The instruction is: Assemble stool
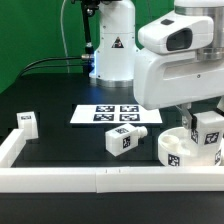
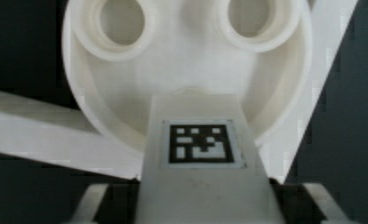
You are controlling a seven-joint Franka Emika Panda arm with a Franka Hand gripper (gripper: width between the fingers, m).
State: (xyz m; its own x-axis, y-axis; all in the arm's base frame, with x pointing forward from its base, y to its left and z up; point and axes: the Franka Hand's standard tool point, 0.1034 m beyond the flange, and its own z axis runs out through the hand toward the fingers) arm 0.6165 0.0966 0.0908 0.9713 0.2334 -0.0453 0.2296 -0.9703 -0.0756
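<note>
My gripper [image 1: 203, 113] is shut on a white stool leg [image 1: 209, 130] with a square tag and holds it upright just over the round seat disc [image 1: 176, 150], at the exterior view's right. In the wrist view the leg [image 2: 202, 140] sits between my fingers [image 2: 113, 200], which press its two sides, and the seat disc [image 2: 181, 70] with two round holes lies right beyond it. A second leg [image 1: 127, 138] lies on the black table mid-front. A third leg [image 1: 26, 122] stands at the exterior view's left.
The long white border rail [image 1: 90, 179] runs along the table's front and up the exterior view's left side; the seat disc rests close to it. The marker board [image 1: 118, 114] lies flat mid-table. The robot base [image 1: 112, 50] stands behind.
</note>
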